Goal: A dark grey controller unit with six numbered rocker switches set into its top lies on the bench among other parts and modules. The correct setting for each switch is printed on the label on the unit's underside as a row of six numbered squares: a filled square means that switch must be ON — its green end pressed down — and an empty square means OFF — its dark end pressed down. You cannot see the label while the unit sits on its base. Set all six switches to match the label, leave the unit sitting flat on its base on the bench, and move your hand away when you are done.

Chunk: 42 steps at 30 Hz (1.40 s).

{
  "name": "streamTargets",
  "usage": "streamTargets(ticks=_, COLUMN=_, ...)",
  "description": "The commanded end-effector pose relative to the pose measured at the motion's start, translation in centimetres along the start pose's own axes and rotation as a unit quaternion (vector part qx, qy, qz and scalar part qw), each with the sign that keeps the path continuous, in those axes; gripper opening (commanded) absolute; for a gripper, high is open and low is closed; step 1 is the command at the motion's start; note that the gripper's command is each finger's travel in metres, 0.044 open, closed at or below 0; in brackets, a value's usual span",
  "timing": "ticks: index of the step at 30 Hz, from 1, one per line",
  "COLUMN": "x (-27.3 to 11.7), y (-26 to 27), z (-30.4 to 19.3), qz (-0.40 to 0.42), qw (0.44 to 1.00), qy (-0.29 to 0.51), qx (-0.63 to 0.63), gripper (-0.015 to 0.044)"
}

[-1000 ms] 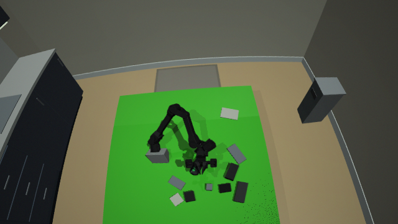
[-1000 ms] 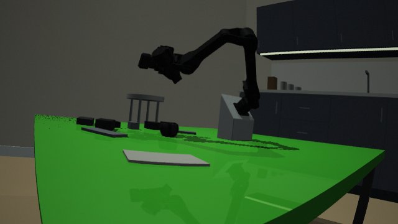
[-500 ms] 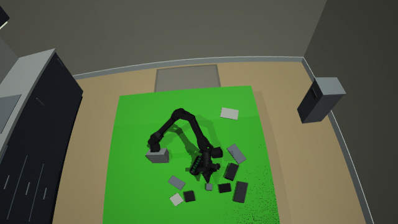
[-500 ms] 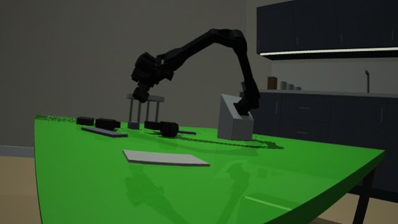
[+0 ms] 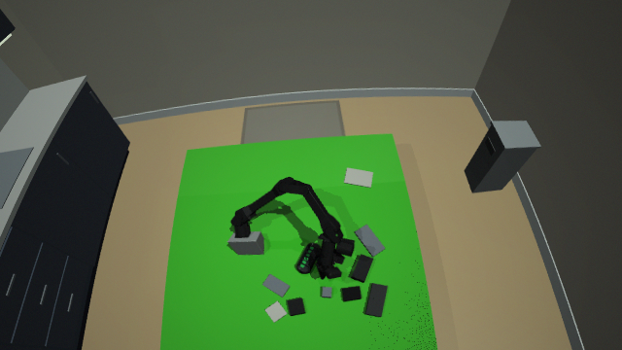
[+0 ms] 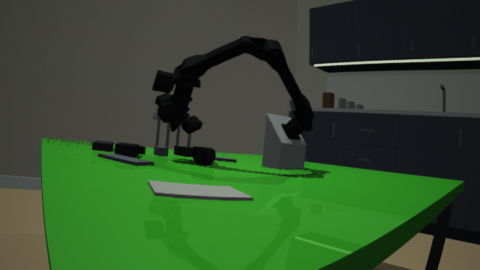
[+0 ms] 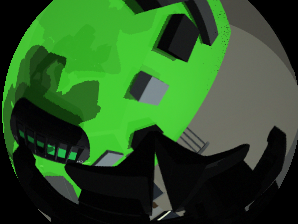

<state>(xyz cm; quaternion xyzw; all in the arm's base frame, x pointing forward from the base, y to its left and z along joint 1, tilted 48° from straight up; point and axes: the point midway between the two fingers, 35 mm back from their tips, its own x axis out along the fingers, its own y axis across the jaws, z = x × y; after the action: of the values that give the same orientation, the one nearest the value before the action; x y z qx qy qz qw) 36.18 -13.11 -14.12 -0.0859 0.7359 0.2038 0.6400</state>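
The dark grey controller unit (image 5: 304,255) (image 6: 204,155) (image 7: 50,131) lies on the green bench with its rocker switches facing up. Green shows on several rockers in the top view and at the left of the wrist view. Which ends are pressed down is too small and dark to tell. Its underside label is hidden. My gripper (image 6: 173,128) (image 7: 153,135) is shut with nothing between its fingertips. It hangs above the bench, beside the unit and to its right in the top view, not touching it.
A small grey cube (image 5: 327,292) (image 7: 156,92), dark blocks (image 5: 351,294) (image 5: 362,267) (image 5: 376,299) (image 5: 295,306), grey plates (image 5: 276,285) (image 5: 369,240) and pale plates (image 5: 275,311) (image 5: 359,177) lie around. The arm's grey base block (image 5: 247,244) (image 6: 292,155) stands left of the unit in the top view.
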Motion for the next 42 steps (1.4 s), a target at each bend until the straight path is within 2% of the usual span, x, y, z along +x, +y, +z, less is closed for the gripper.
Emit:
streamTargets(ticks=1, x=-0.7, y=4.3, z=1.6, qz=0.159, qw=0.968, qy=-0.055, qx=-0.183, gripper=0.0000)
streamTargets(ticks=7, x=-3.1, y=7.6, z=3.2, qz=0.266, qw=0.902, qy=-0.153, qx=-0.305, gripper=0.0000)
streamTargets(ticks=12, x=-5.5, y=9.4, z=4.5, qz=0.314, qw=0.842, qy=-0.243, qx=-0.366, gripper=0.0000)
streamTargets(ticks=25, x=-5.5, y=9.5, z=4.6, qz=0.315, qw=0.839, qy=-0.247, qx=-0.368, gripper=0.0000)
streamTargets(ticks=42, x=-3.5, y=10.9, z=5.8, qz=0.315, qw=0.839, qy=-0.247, qx=-0.368, gripper=0.0000)
